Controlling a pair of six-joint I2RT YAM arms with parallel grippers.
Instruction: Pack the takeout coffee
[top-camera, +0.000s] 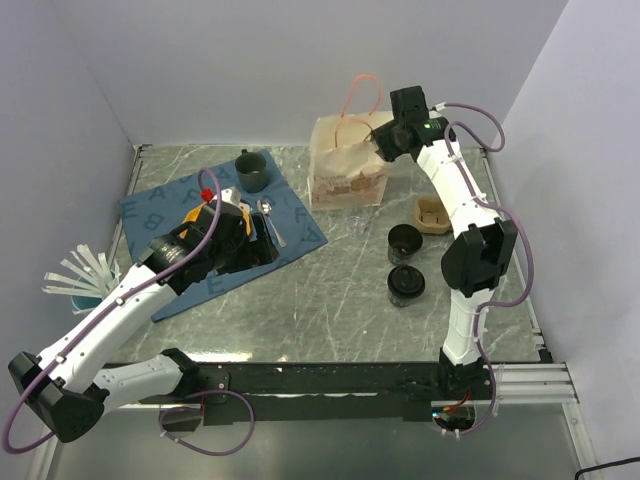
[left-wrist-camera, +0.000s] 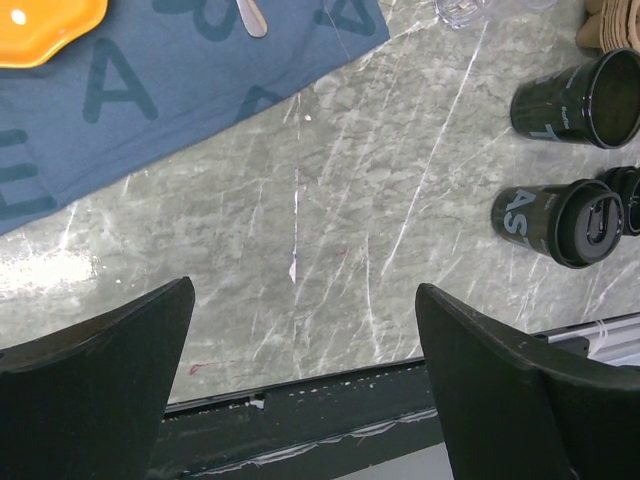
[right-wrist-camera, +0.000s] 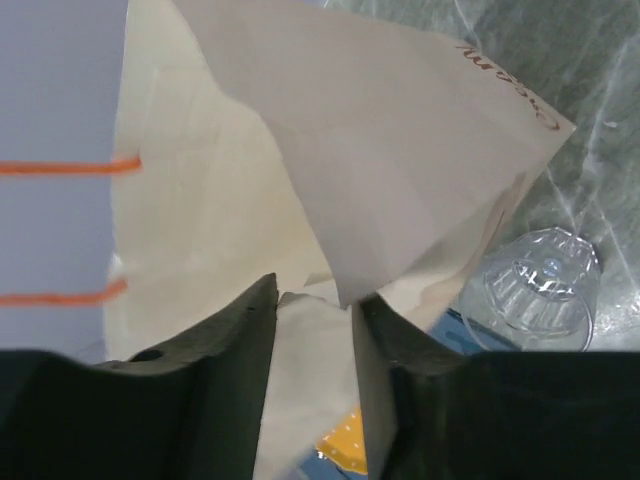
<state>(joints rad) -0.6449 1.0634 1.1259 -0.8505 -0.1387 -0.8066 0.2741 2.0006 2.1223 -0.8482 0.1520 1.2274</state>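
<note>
at the far bag, a mouth to be opened

by the near edge the left gripper (left-wrist-camera: 305, 295) hangs over bare table (left-wrist-camera: 300, 190), jaws wide and empty, likely waiting its turn. further in, one dark cup (top-camera: 405, 284) and a second cup (top-camera: 404, 243) stand loose, not yet in the brown tray (top-camera: 432, 215) just beyond. farthest, the right gripper (right-wrist-camera: 314, 292) has its jaws narrow around the rim of the paper bag (right-wrist-camera: 220, 200), probably to spread it for packing. whether they pinch it, i cannot tell.
</note>
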